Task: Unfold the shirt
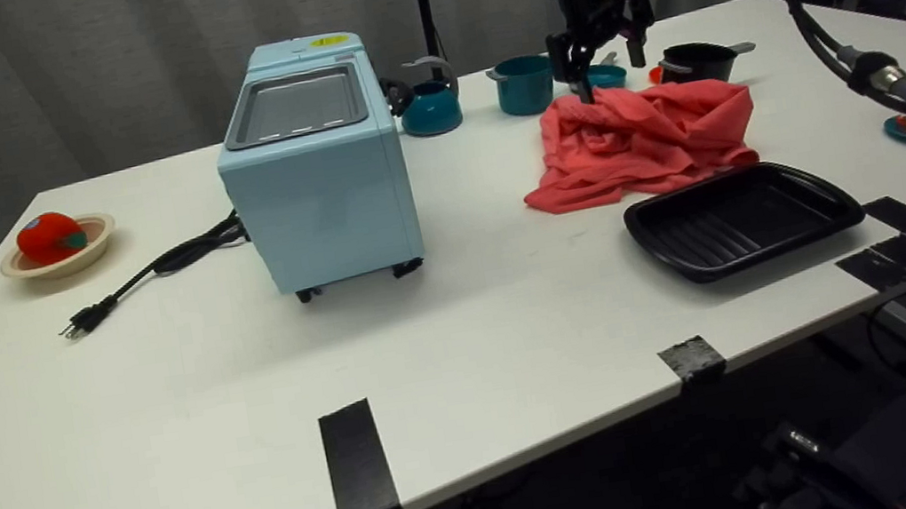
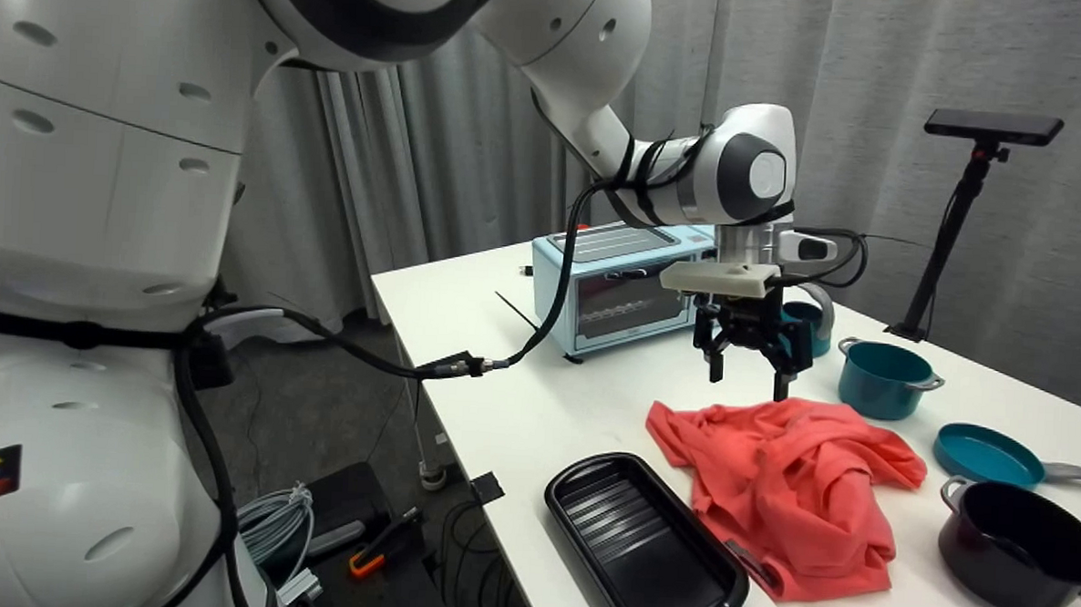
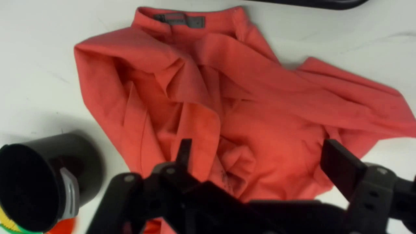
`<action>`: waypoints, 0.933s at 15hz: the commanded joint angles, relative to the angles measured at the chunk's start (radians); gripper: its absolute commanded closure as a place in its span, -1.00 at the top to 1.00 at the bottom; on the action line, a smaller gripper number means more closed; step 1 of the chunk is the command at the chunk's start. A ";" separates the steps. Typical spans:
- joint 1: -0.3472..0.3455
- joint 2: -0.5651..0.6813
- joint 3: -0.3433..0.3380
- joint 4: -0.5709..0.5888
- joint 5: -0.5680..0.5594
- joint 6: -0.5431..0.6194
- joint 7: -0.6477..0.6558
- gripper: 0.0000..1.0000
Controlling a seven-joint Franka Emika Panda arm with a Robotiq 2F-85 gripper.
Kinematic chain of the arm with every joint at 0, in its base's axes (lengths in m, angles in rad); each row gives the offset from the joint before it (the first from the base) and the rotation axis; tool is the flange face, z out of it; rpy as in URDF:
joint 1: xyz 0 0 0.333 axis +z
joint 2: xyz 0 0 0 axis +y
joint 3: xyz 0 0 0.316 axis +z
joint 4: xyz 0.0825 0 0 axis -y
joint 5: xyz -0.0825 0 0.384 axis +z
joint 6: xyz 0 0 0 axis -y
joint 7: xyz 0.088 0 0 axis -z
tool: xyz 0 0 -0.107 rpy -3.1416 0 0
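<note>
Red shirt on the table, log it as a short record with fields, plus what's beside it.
shirt: coral-red, crumpled in folds, not yet spread flat
collar label: showing in the wrist view
gripper: open above the shirt, holding nothing
black tray: beside the shirt, on the collar label's side
also beside it: black pot, teal pan

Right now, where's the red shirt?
In an exterior view, the red shirt lies crumpled right of centre, between the black tray on the left and the black pot on the right, under the open gripper.
</note>
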 commanded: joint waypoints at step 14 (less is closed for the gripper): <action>-0.172 -0.004 -0.043 -0.102 -0.006 0.113 -0.144 1.00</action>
